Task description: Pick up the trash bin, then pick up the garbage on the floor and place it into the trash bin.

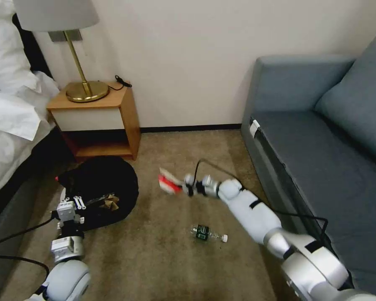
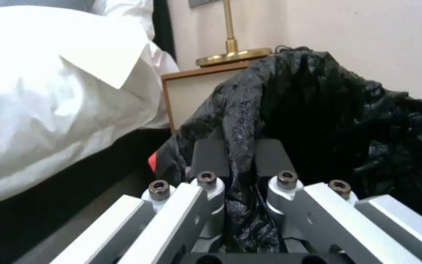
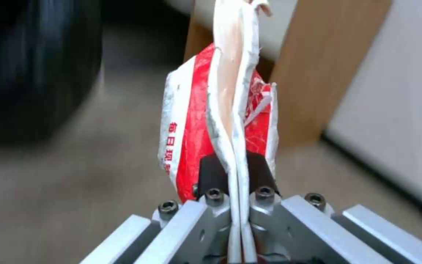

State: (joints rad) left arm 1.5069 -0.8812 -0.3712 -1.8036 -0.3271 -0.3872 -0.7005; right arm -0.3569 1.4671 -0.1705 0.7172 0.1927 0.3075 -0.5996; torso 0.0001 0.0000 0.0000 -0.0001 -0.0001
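White-grey arms, black cables, silver screwed fingers (image 3: 211, 172)

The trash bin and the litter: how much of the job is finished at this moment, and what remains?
Done: the left tool is shut on the black bag rim of the trash bin, and crumpled brown paper already lies inside. In hand: the right tool pinches the red-white carton above the carpet, beside the bin, not yet over its opening. Left: that carton must go in, and the small bottle lies on the floor.
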